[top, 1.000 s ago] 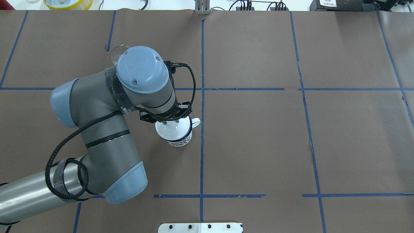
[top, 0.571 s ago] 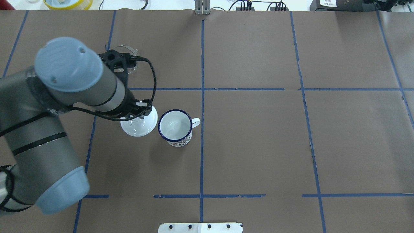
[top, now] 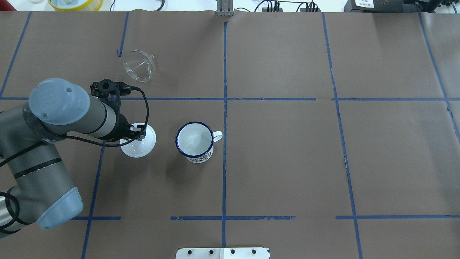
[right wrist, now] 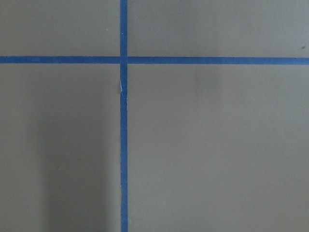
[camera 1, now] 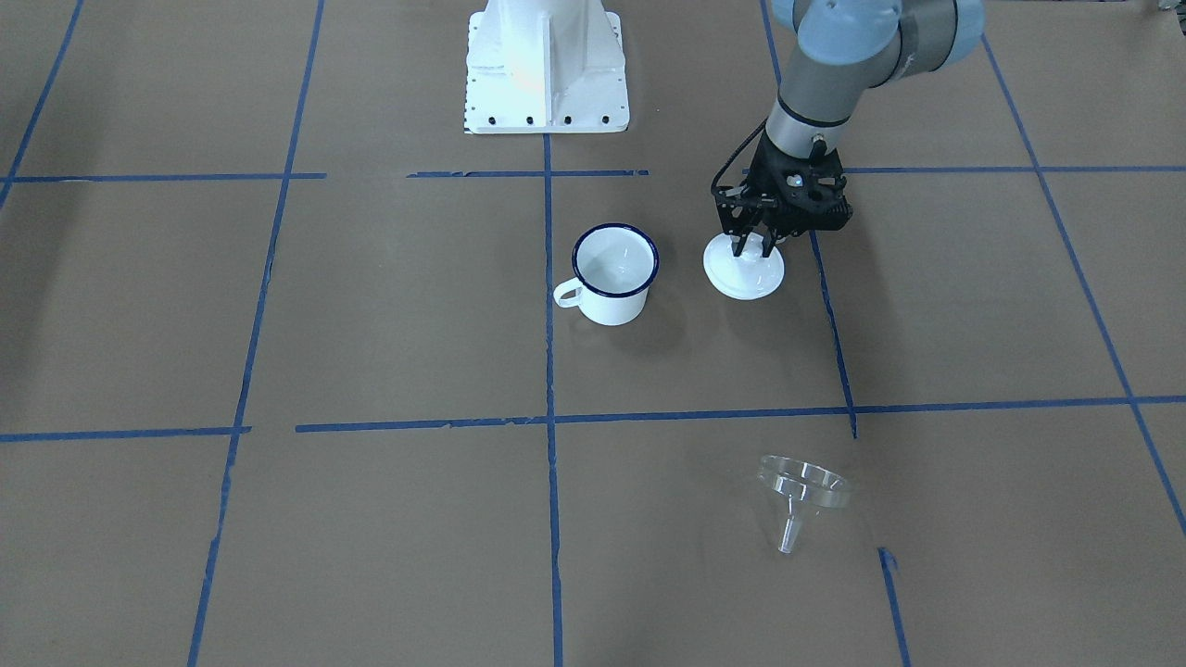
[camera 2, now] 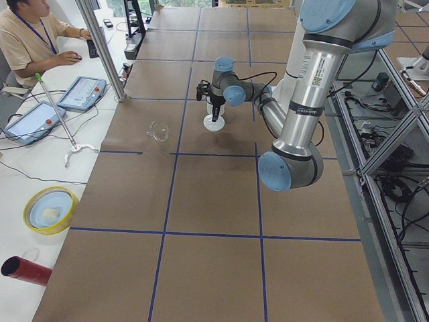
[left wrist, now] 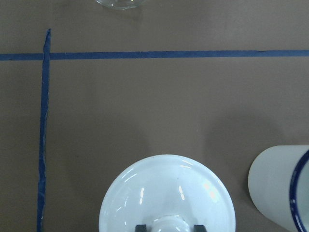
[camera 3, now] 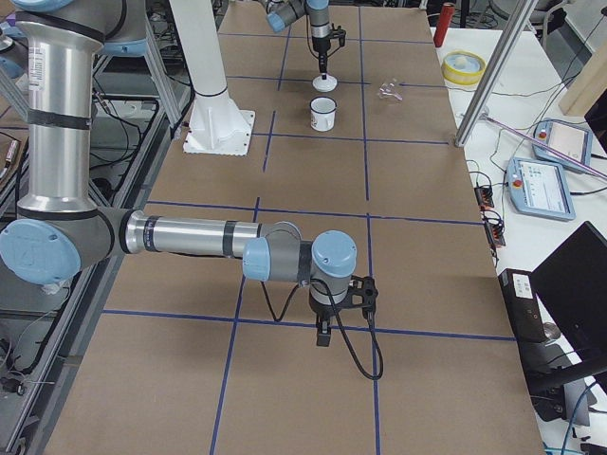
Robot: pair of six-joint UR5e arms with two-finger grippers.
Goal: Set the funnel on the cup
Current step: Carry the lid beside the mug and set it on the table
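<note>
The clear funnel (top: 139, 65) lies tilted on the brown table, far left, apart from everything; it also shows in the front view (camera 1: 802, 491) and at the top edge of the left wrist view (left wrist: 120, 3). The white cup (top: 194, 141) with a blue rim stands upright and uncovered near the middle (camera 1: 614, 269). My left gripper (top: 137, 133) is shut on the knob of a round white lid (top: 138, 145), low over the table just left of the cup (left wrist: 168, 227). My right gripper (camera 3: 322, 334) hangs over bare table far from them; I cannot tell whether it is open.
The white robot base plate (camera 1: 547, 65) sits at the robot's side of the table. A yellow bowl (top: 75, 3) and cables lie beyond the far edge. Blue tape lines (top: 224, 108) cross the brown cover. An operator (camera 2: 30, 40) sits at the side desk.
My left gripper lifted the white lid off the cup and carried it left, then lower. The cup now stands uncovered. The funnel, earlier hidden by the arm, is in full view.
</note>
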